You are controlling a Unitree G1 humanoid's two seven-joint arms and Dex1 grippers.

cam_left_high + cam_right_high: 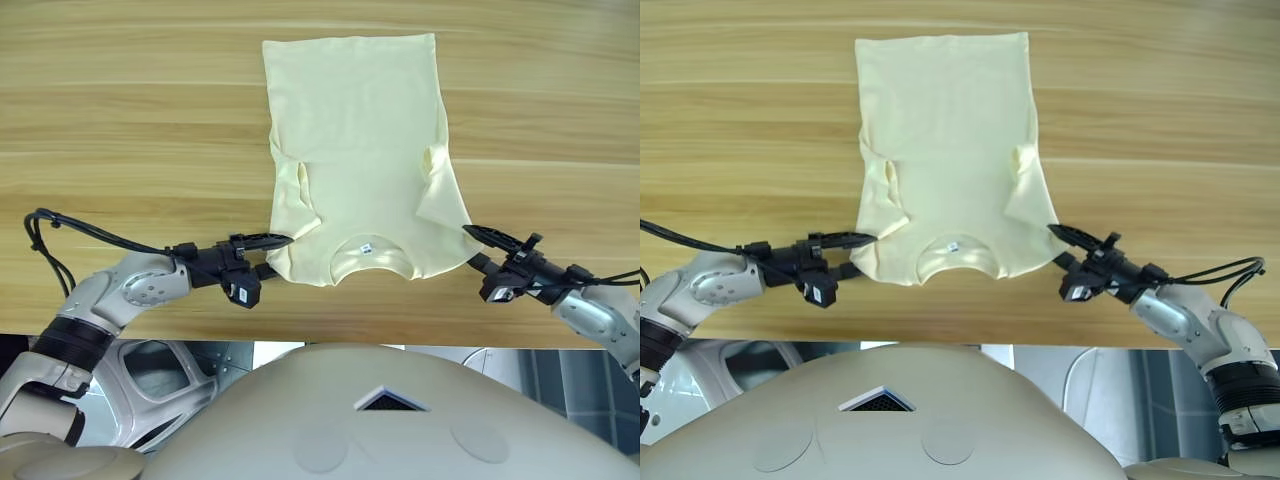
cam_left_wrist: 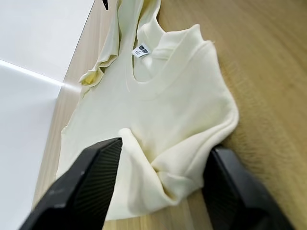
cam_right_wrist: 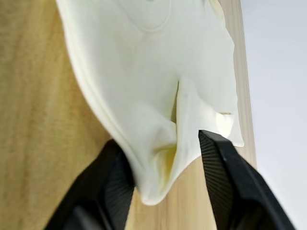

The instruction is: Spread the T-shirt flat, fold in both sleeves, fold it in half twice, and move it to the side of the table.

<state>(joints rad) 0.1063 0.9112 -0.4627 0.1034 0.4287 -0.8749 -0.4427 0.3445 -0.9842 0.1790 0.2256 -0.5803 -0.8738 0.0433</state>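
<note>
A pale yellow T-shirt (image 1: 355,130) lies on the wooden table (image 1: 120,120), collar and label toward me, hem at the far side. Both sleeves are folded in over the body. My left gripper (image 1: 283,241) sits at the near left shoulder corner, and the left wrist view shows that corner bunched between the black fingers (image 2: 96,177). At the near right shoulder corner, my right gripper (image 1: 468,232) holds a creased fold of cloth (image 3: 163,143) between its fingers (image 3: 220,172). Both corners are near the table's front edge.
Bare wood stretches wide to the left and right of the shirt and beyond its hem. The table's front edge (image 1: 150,335) runs just behind both grippers.
</note>
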